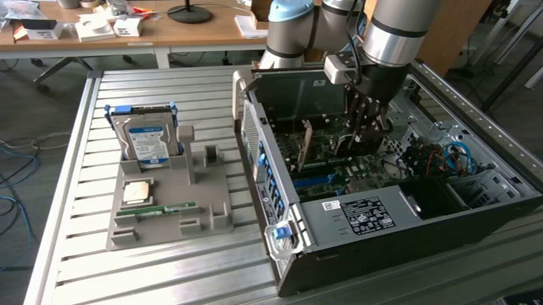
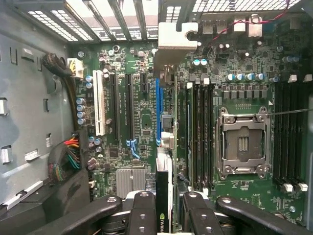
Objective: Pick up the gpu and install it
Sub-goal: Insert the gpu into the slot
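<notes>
The gpu (image 2: 164,193) stands edge-on between my fingers (image 2: 143,215), a thin dark card with a green logo near my grip. Its silver bracket (image 2: 172,38) reaches the slotted rear wall of the case. The card lies along the blue slot (image 2: 158,105) on the green motherboard (image 2: 142,122); I cannot tell whether it is seated. In the exterior view my gripper (image 1: 367,135) reaches down into the open black computer case (image 1: 357,216), shut on the card.
A CPU socket (image 2: 242,142) and memory slots (image 2: 198,132) flank the card, with cable bundles (image 2: 63,161) on its other side. On the exterior view's left, a grey fixture (image 1: 170,219) carries a blue-labelled hard drive (image 1: 149,136), a processor (image 1: 137,192) and a green memory stick (image 1: 157,210).
</notes>
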